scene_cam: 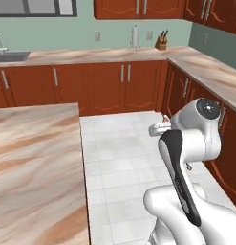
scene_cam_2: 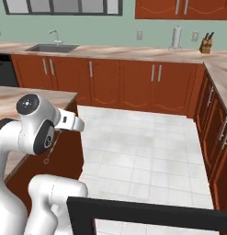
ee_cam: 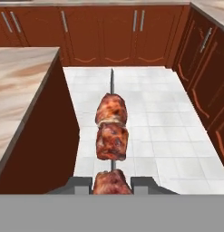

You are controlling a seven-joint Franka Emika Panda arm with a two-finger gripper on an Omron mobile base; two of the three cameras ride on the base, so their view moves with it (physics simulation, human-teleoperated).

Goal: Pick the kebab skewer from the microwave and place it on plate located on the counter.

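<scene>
Kitchen: sink [scene_cam_2: 53, 47], cabinets [scene_cam: 107, 86], knife block [scene_cam: 161, 42].

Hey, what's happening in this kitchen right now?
The robot arm is carrying the kebab skewer. Its end effector is shut on the skewer's lowest meat chunk, with the stick pointing out ahead over the white tiled floor. A marbled counter lies off to one side in the hand view, but no plate is visible there, so the skewer has not been set down yet.
</scene>
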